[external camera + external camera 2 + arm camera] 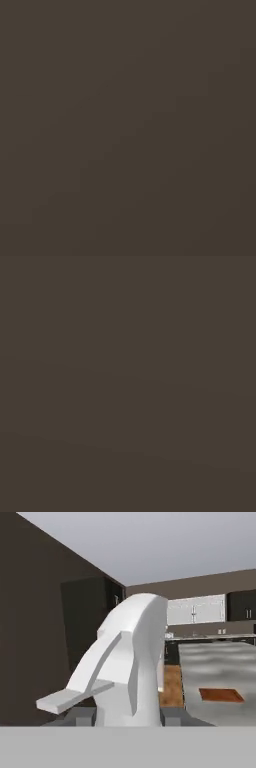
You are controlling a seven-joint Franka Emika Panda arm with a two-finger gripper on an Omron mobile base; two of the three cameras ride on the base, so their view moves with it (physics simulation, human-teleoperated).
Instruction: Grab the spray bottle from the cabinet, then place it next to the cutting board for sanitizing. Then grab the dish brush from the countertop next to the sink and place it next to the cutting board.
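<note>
In the hand view, from left to right: a dark brown wall, then the tall nearly black cabinet standing against it at left of centre, then a white-framed wall cabinet on the far wall, and at the right a broad grey-marbled island slab carrying the cutting board. The board lies flat near the slab's near end, with its long axis across the picture. The cabinet lies ahead and to the left of the hand; the board lies ahead and to the right, well apart from the cabinet. The coming move therefore calls for a turn toward the right. The gripper's opening cannot be determined, and the spray bottle is seen held. Whether the cabinet doors are ajar cannot be determined. Both base views present a uniform dark brown surface, probably a wall close in front; the hand view alone supplies the room layout.
</note>
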